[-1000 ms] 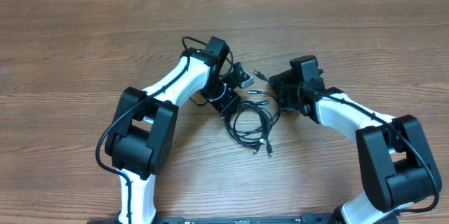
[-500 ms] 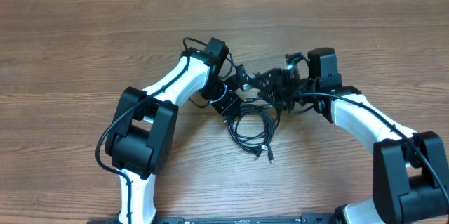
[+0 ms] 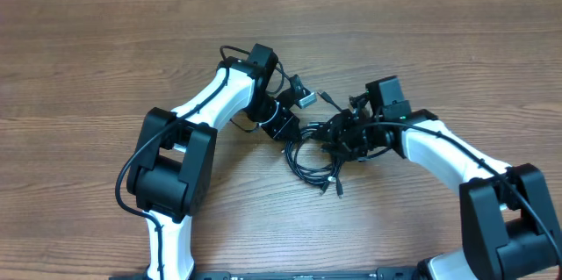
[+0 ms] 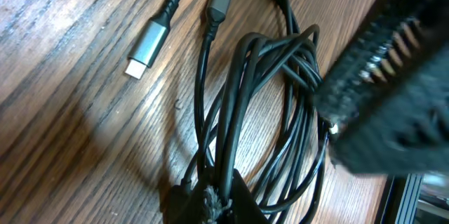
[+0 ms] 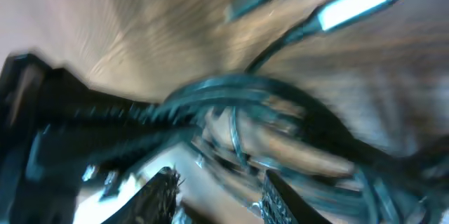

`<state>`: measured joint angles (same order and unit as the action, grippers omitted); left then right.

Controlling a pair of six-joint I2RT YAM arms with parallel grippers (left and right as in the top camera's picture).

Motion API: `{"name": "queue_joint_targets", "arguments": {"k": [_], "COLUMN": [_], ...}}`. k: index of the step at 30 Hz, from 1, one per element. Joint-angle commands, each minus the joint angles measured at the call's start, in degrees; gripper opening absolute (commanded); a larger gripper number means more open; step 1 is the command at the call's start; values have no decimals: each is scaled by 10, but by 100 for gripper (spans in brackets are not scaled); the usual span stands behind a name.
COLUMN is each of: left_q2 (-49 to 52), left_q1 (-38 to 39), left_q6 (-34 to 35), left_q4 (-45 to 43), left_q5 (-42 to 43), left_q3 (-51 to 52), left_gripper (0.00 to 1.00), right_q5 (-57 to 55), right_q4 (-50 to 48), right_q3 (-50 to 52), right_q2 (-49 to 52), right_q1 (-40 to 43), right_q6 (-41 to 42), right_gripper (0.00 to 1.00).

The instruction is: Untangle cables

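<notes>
**Black cables, tangled, at mid-tabletop**

Cables (image 3: 314, 155): thin black cords in a loose, overlapping coil on the wooden tabletop (image 3: 105, 43), between the two arms. A silver plug (image 4: 146, 48) lies free on the wood.
Left fingers (image 4: 181, 201): clenched on several strands at the coil's edge.
Right fingers (image 5: 163, 192): at the coil's far side, with strands crossing in front of them. The view is blurred, but they are partly open, not clenched.

Robotics lab bench: twin robot arms (image 3: 211, 103) at wood-grain table (image 3: 88, 52).
</notes>
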<state>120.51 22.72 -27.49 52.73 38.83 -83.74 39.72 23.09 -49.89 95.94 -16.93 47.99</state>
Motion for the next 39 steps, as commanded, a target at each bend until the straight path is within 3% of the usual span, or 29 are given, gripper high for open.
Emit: {"name": "queue_joint_targets", "arguments": {"k": [1, 6, 11, 27, 31, 39], "left_q2": [-14, -14, -14, -11, -8, -7], "left_q1": [-2, -2, -2, -2, -2, 3], "left_q6": [-5, 5, 26, 120, 149, 151], "left_q4": [-3, -10, -21, -66, -73, -77], "left_q5": [15, 15, 12, -18, -63, -66], "left_q3": [-13, -13, -13, -7, -7, -6], "left_gripper": [4, 4, 4, 4, 4, 4], "right_q5": [-139, -237, -295, -264, -261, -273], "right_q4": [-20, -33, -32, -33, -32, -43], "right_q3": [0, 0, 0, 0, 0, 0], "right_q2": [-5, -5, -5, 26, 26, 26], "right_q1": [-27, -59, -75, -75, -75, -78], "right_q6": [82, 142, 153, 152, 150, 150], "right_gripper": [38, 34, 29, 19, 20, 25]}}
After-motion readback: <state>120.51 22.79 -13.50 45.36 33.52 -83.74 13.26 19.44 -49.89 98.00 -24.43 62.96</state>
